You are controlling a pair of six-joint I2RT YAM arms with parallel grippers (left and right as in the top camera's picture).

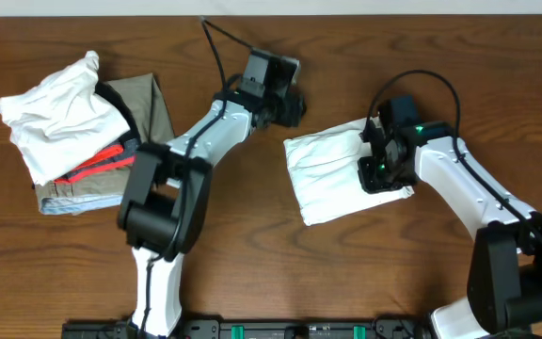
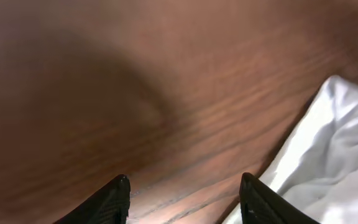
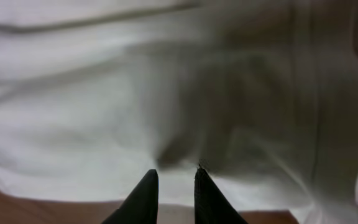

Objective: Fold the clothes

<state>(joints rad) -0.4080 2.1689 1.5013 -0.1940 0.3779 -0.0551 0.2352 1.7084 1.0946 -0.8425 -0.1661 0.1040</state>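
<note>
The white trousers (image 1: 332, 174) lie folded right of centre on the desk (image 1: 252, 245) (final tidying, I judge). My left jaws hang released beside them; my right jaws sit narrow on their edge, and whether they grasp cloth I cannot tell. Next: lift away without dragging.

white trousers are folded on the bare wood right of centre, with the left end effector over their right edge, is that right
Not quite: it is the right end effector over the right edge of the white trousers, as the overhead view shows. The left end effector is over the table beside their upper left corner.
</note>
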